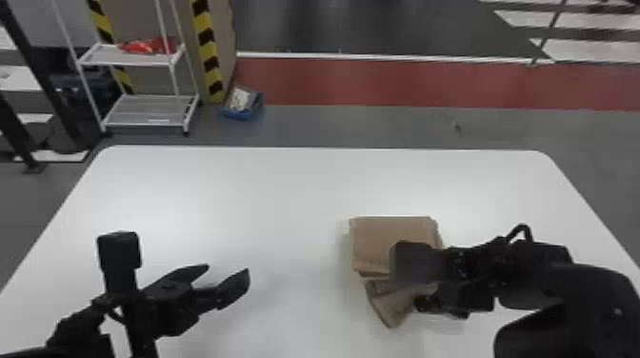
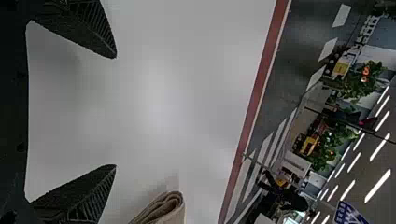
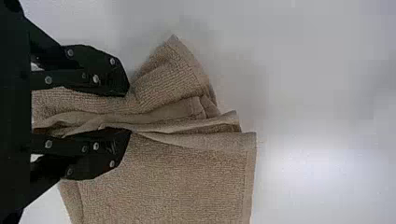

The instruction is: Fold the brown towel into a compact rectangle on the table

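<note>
The brown towel (image 1: 393, 233) lies partly folded right of the table's middle, a flat part at the back and a bunched flap at the front. Over its right side is my right gripper (image 1: 416, 290). In the right wrist view, the right gripper (image 3: 128, 112) is closing on a bunched ridge of the towel (image 3: 187, 182), cloth between the fingers. My left gripper (image 1: 226, 281) stands open over the table's left half, apart from the towel. The left wrist view shows the left gripper (image 2: 114, 112) with nothing between its fingers and the towel's rolled edge (image 2: 168, 205) farther off.
The white table (image 1: 266, 181) has rounded far corners. Beyond it on the floor stand a white shelf rack (image 1: 147, 112) and a blue bin (image 1: 243, 104). The right forearm (image 1: 562, 285) reaches across the table's right side.
</note>
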You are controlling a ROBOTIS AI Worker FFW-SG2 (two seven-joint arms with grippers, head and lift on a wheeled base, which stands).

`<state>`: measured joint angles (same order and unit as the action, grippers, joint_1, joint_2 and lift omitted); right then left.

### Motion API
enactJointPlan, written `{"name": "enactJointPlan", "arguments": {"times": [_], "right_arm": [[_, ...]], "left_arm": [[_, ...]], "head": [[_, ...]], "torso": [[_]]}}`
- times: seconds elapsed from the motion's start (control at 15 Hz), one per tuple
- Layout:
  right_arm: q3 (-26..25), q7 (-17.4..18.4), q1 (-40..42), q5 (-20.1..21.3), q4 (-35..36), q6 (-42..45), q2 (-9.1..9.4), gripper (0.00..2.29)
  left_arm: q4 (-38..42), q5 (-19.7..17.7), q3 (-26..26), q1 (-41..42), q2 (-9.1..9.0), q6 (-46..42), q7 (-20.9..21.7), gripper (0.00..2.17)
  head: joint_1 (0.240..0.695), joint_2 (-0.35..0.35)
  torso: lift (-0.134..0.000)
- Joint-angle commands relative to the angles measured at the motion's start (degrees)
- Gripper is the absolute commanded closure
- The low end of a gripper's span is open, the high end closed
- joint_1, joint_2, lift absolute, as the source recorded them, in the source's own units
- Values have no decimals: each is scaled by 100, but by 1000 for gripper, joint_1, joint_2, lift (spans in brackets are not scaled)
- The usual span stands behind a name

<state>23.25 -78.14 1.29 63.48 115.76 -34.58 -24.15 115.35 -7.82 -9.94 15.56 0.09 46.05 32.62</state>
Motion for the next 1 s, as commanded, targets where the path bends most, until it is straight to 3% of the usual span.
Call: {"name": "enactJointPlan", "arguments": {"times": [0.0,0.2,0.67,0.93], "right_arm": [[13,-19,-68,-222,25,-1,182,1359],[154,-19,-147,-257,25,-1,340,1359],[215,-19,-472,-195,-546,-36,1052,1359],[426,-19,-666,95,-986,-159,1483,1359]], "left_arm": [[5,0,-7,0,-24,-4,8,36],[32,0,1,26,-24,-4,25,36],[322,-9,124,211,-24,-4,78,36],[419,-18,230,290,-24,-4,104,36]], "head": [[695,-10],[695,21],[695,72],[695,92]], "torso": [[-124],[-124],[-124],[-124]]}}
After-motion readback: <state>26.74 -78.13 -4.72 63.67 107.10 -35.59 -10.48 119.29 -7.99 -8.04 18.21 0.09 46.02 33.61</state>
